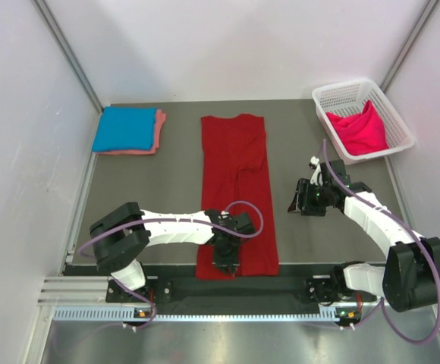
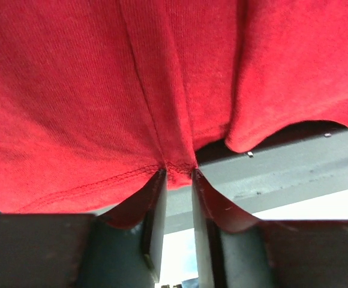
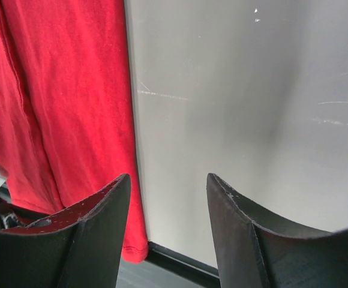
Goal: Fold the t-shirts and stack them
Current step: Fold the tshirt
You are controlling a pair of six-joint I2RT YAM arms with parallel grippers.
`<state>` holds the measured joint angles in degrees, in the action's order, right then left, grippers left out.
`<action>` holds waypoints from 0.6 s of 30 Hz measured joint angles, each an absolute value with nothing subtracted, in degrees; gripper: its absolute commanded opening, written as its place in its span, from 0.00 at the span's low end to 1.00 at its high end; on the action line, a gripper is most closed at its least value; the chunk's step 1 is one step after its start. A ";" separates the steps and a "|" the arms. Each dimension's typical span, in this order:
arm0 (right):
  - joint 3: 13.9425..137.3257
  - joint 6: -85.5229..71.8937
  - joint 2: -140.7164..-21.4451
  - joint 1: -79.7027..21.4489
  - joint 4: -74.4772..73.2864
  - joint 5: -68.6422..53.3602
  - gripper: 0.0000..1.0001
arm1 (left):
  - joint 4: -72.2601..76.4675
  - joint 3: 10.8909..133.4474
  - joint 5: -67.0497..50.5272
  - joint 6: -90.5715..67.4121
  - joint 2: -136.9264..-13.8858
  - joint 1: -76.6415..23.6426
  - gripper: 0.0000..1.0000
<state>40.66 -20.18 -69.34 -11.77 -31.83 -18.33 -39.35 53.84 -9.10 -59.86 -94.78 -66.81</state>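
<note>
Left gripper (image 2: 177, 180) is pinching the near hem of the dark red t-shirt (image 1: 235, 174), its length running straight away; right gripper (image 3: 168, 186) is hanging open, empty.

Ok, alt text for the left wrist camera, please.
A red shirt fills most of the view, its stitched hem pinched between the left jaws at bottom centre. A grey table edge shows beyond it, lower right.

No writing, label, brand, number or sign is showing readably in any of the views.
</note>
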 measured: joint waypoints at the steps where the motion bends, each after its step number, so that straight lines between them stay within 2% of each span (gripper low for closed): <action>1: 40.56 -20.18 -69.34 -11.77 -31.70 -18.46 0.54 | -39.31 53.84 -9.10 -59.86 -95.09 -66.81 0.25; 3: 40.49 -20.18 -69.34 -11.77 -31.70 -18.57 0.54 | -39.22 53.84 -8.88 -59.70 -95.33 -66.81 0.22; 8: 40.49 -20.18 -69.34 -11.77 -31.59 -18.74 0.54 | -39.05 53.87 -8.25 -59.57 -95.44 -66.81 0.00; 18: 40.49 -20.18 -69.52 -11.79 -31.07 -19.14 0.54 | -40.71 58.33 -6.52 -58.52 -95.53 -68.23 0.00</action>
